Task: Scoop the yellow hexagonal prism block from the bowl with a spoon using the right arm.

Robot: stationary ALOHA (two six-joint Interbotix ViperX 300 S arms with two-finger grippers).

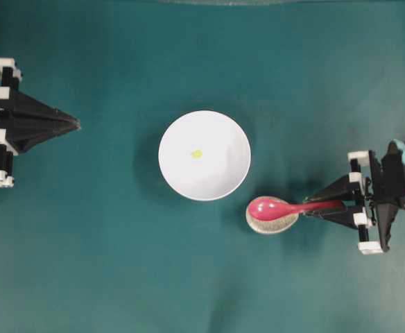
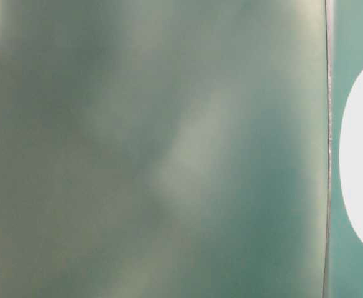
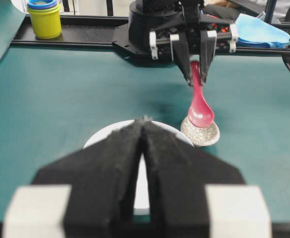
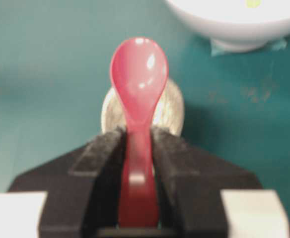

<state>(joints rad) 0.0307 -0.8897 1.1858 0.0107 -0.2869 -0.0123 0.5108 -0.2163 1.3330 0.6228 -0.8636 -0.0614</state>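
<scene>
Red-pink and shiny, the spoon (image 4: 138, 89) sits with its handle pinched tight between the two black fingers of the right gripper (image 4: 138, 148). Its scoop is over the little speckled spoon rest (image 1: 272, 220), at the lower right of the overhead view. The yellow hexagonal prism block (image 1: 197, 154) lies near the middle of the white bowl (image 1: 220, 184), just up and to the left of the spoon.

The block is tiny, so the spoon could push it around or flip it out (the bowl is smooth). The handle could also slip or twist in the grip.

The overhead view shows the block inside the bowl; the left wrist view hides it behind the left gripper (image 3: 144, 130), which is squeezed closed on nothing. The table-level view is mostly blur.
</scene>
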